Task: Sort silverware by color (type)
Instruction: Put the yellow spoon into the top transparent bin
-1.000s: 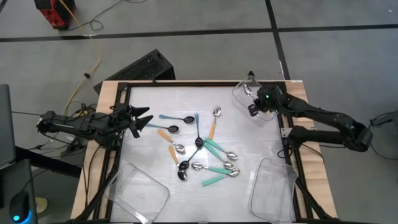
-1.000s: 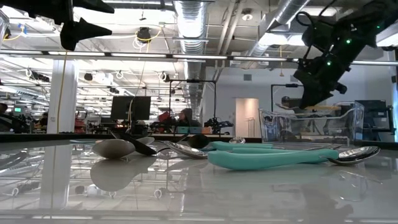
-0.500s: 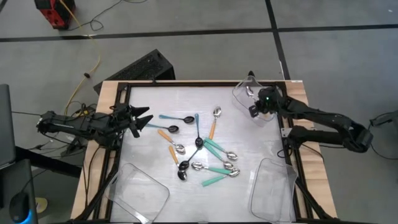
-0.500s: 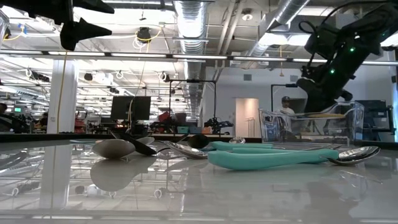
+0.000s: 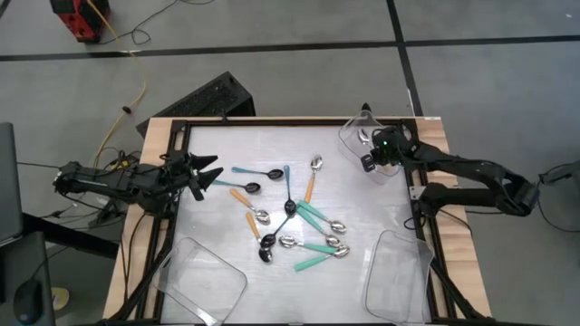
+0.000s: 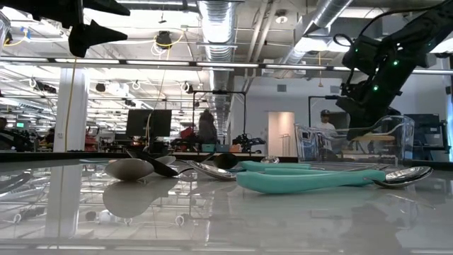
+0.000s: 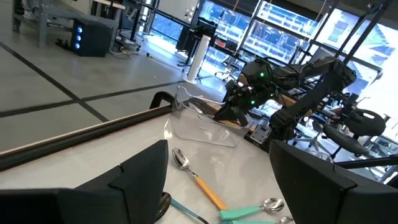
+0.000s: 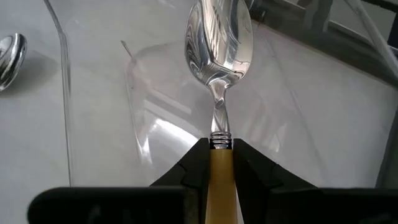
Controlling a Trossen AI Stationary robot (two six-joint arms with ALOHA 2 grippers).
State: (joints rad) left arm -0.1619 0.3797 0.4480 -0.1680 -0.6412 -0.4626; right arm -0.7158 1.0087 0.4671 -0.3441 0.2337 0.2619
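Two clear plastic trays (image 5: pixel 204 281) (image 5: pixel 397 276) at near corners holding nothing, mixed spoons (image 5: pixel 290 222) scattered mid-table, left gripper (image 5: pixel 207 174) fingers spread at left edge, right gripper (image 8: pixel 219 163) clamping orange-handled spoon (image 8: pixel 221 46) over far-right clear tray (image 5: pixel 355 138).

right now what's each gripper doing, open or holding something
Left gripper: open, empty.
Right gripper: shut on an orange-handled spoon, over the clear tray.
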